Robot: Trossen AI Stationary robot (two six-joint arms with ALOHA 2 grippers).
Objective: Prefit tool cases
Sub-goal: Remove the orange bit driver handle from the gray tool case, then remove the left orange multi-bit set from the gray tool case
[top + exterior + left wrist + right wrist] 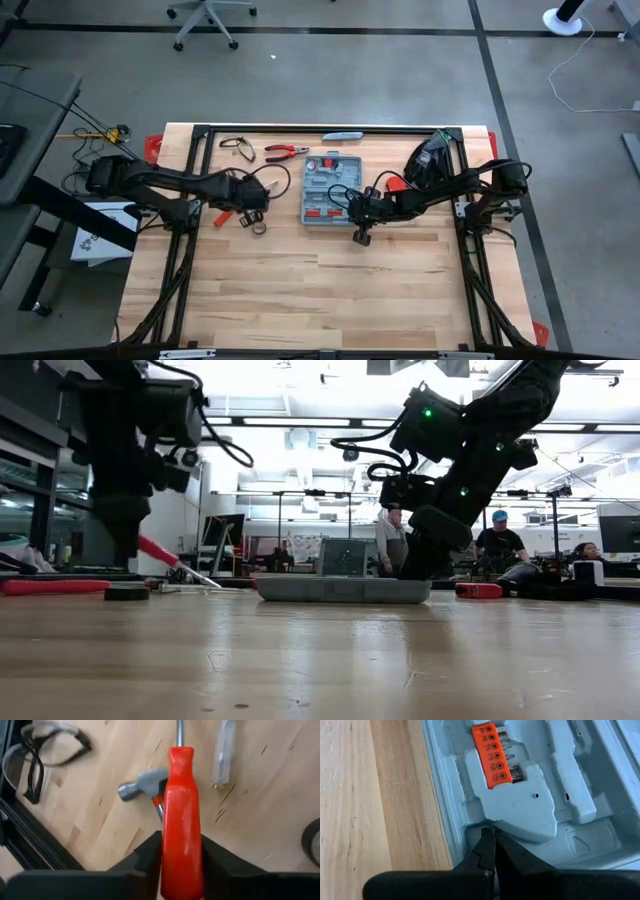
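Gripping a red-handled screwdriver (181, 820) between its fingers, the left tool (250, 196) hovers near the counter's (300, 290) left edge, probably to carry it to a slot. The open case (331, 188) lies toward the far edge; the right tool (492, 851), pressed together, steadies its inside.

The orange bit holder (493, 754) in the case (580, 800), just ahead of the right gripper (492, 851), is showing T10, T15, T20, T25.
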